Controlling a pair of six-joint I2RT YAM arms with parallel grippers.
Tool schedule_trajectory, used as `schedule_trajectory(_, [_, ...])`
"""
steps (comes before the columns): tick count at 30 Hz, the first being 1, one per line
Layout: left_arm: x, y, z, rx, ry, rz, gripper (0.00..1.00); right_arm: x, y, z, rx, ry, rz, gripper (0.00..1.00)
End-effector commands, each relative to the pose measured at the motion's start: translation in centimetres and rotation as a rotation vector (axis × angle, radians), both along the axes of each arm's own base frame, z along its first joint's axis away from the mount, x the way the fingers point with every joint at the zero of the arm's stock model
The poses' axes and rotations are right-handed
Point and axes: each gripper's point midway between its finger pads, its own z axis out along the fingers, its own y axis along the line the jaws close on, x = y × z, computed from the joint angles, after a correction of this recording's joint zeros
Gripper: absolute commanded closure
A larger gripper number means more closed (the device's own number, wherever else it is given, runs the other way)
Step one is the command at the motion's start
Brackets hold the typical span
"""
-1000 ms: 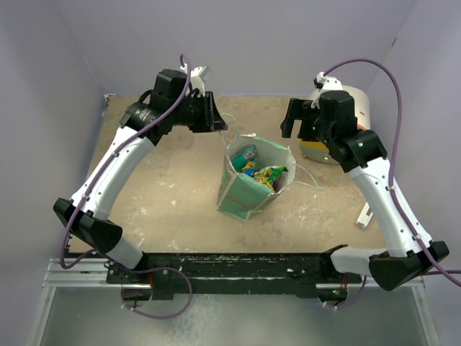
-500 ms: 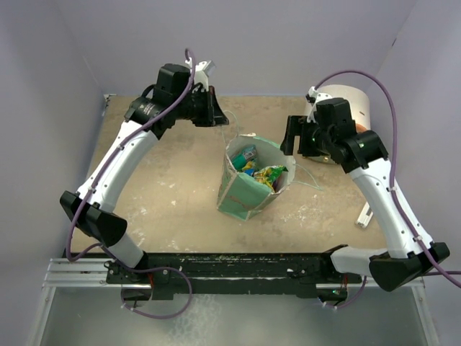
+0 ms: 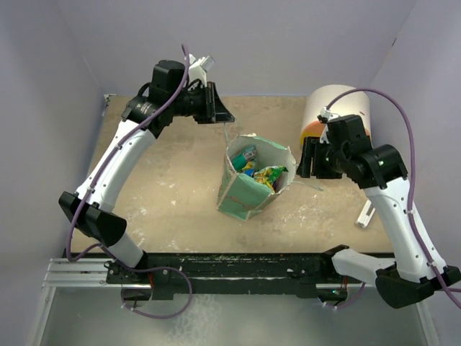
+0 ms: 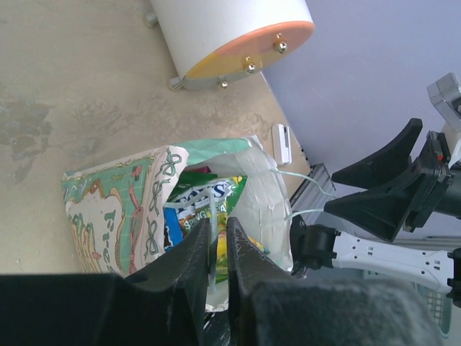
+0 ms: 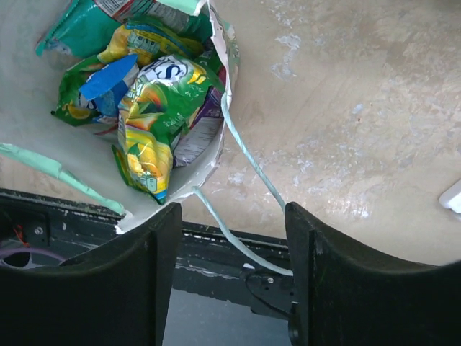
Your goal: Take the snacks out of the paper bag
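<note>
**Item 1: paper bag (image 3: 243,196).** Mint green with one patterned side. It is being stood upright near the middle of the table (image 3: 158,180), between the two arms, with its mouth gaping upward.

**Item 2: snacks (image 3: 266,173).** All are being kept inside the bag, heaped toward its right half, and none is lifted out yet. Uppermost is a yellow-green packet (image 5: 155,122). Its long axis is being laid from the bag's middle toward the rim nearest the right arm. A teal packet (image 5: 75,29) is being partly covered beyond it.

**Item 3: right gripper (image 3: 310,160).** Its fingers (image 5: 144,281) are being held well spread, with the bag's right string handle between them. It is being poised just beside the bag's right rim, at the white string handle (image 5: 248,162) sticking out from it.

**Item 4: left gripper (image 3: 222,115).** It is being hung over the bag's far-left corner. Its fingers are being drawn nearly together, leaving only a narrow slit. A thin string appears to be running up toward them, but whether it is being pinched cannot be told.

**Item 5: governing relation.** The heap is lying to the robot's left of the right gripper and below it. That gripper is judged both the nearer and the readier. A closing on the string handle beside the rim is being called for. The spread jaws are judged to be set across the string handle.
</note>
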Motion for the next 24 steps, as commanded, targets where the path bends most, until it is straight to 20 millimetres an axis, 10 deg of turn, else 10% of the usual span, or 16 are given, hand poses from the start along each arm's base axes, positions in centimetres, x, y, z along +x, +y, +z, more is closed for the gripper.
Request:
schedule_trajectory(1, [-1.5,0.4,1.2,-0.021,-0.012,-0.029,0.80,0.0,0.0,-0.5,-0.018,0.020,0.031,0.43])
schedule_trajectory(15, [-2.8,-1.2,1.2,-0.111,0.089,-0.122,1.00,1.6,-2.6,-3.8,-0.207,0.063,-0.027,0.42])
schedule_trajectory(24, [-3.4,1.3,3.3,-0.129,0.037,-0.036,1.00,2.9,2.9,-0.8,0.084,-0.069,0.092,1.00])
